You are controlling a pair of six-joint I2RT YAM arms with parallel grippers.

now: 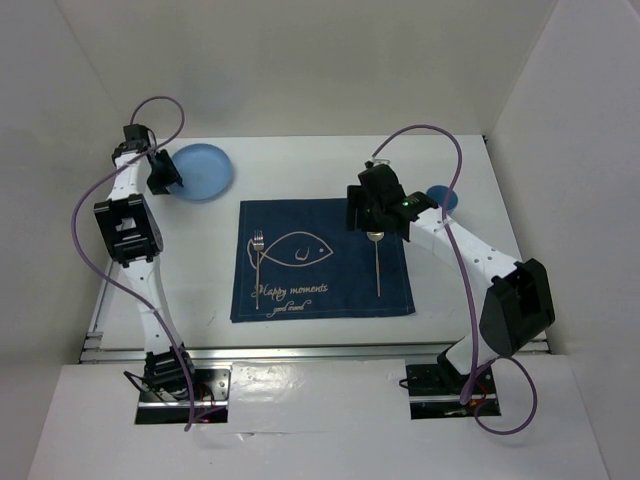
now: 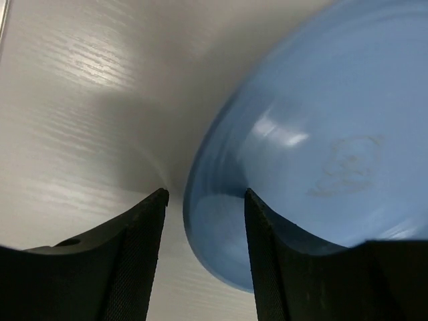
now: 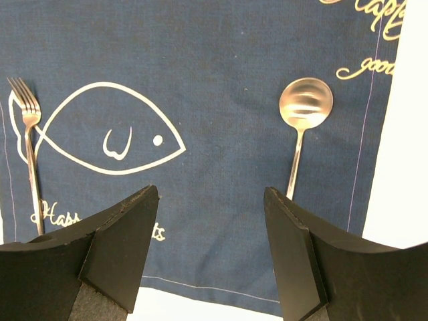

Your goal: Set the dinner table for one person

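The left jaws are standing spread apart, released, straddling the rim of the blue plate [image 2: 321, 134] at the far left of the white table [image 1: 300, 165], the left arm [image 1: 128, 225] stretching forward. The right jaws are hanging wide open and empty over the navy placemat [image 1: 320, 290], the right arm [image 1: 470, 255] bending inward, spoon [image 3: 304, 107] and fork [image 3: 27, 134] lying below; gold script is reading "Happy moments".
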